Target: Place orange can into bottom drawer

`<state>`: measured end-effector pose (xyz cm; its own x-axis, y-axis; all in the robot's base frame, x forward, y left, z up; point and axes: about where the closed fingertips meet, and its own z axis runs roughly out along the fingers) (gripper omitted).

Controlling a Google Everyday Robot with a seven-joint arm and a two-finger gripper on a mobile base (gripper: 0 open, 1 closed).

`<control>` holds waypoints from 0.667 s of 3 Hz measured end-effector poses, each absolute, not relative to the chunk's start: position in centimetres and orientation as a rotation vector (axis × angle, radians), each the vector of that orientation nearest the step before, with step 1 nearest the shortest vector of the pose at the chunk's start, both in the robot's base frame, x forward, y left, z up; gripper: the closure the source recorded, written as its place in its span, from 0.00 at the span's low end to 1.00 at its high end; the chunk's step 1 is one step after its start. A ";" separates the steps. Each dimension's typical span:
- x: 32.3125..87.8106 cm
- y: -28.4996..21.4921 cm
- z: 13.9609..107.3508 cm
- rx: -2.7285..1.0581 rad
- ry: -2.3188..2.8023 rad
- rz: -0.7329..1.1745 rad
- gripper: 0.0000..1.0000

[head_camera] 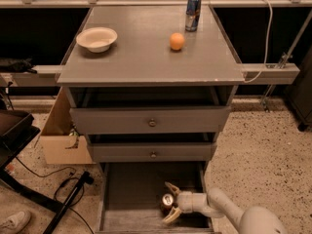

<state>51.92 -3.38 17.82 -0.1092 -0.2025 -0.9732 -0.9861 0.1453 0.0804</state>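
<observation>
The orange can (167, 200) stands upright in the open bottom drawer (129, 189), silver top facing up, near the drawer's right front. My gripper (170, 202) reaches in from the lower right. Its pale fingers (171, 187) are spread open on either side of the can, one behind it and one in front. The can rests on the drawer floor between them. My white arm (224, 209) runs off to the bottom right.
Two knobbed drawers (152, 123) above are slightly ajar. On the cabinet top stand a white bowl (97, 38), a round orange fruit (177, 41) and a blue-silver can (193, 12). A cardboard box (61, 143), cables and a shoe (13, 223) lie on the floor at left.
</observation>
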 end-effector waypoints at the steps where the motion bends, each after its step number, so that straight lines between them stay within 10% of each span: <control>1: 51.2 -4.4 20.1 -1.225 1.495 1.095 0.00; 2: 49.3 -7.1 24.0 -1.280 1.514 1.128 0.00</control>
